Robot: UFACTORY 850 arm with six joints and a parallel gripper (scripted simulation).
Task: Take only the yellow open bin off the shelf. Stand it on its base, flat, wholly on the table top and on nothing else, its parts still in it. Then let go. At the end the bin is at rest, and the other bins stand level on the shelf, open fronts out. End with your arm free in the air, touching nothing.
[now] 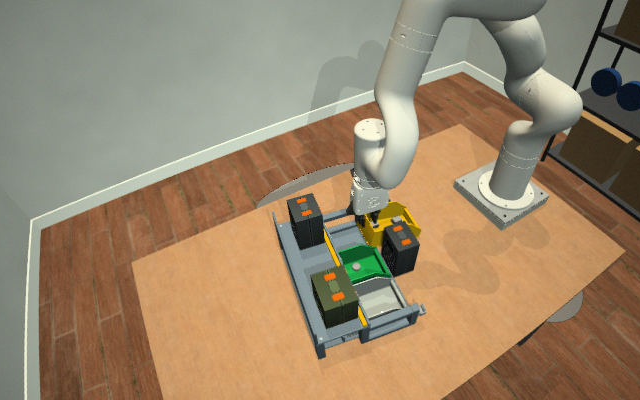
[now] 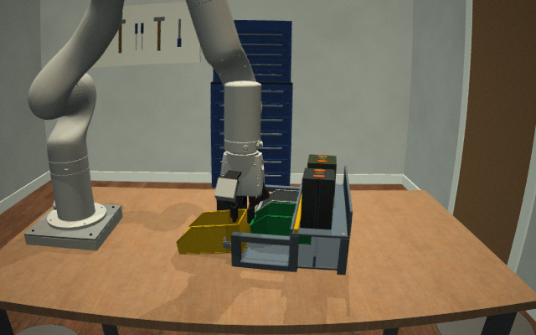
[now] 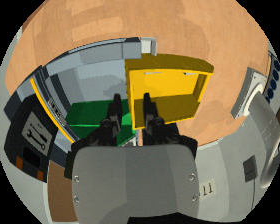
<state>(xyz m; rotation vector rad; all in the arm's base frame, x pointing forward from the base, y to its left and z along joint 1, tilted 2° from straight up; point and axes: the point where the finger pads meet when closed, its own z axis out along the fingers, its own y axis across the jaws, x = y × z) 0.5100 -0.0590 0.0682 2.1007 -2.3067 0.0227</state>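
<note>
The yellow open bin sits at the far right side of the grey shelf frame, beside the green bin. In the exterior view the yellow bin reaches out left of the frame over the table top, its front sloping down. My gripper points straight down with its fingers partly apart. It straddles the yellow bin's wall on the green bin's side. In the wrist view one finger of the gripper is inside the yellow bin and the other is over the green bin. The bin's parts are not visible.
A grey bin sits next to the green one. One black box and an olive box stand on the frame, and another black box stands on the table beside it. The black box on the right is close to the yellow bin. The arm's base is at the far right.
</note>
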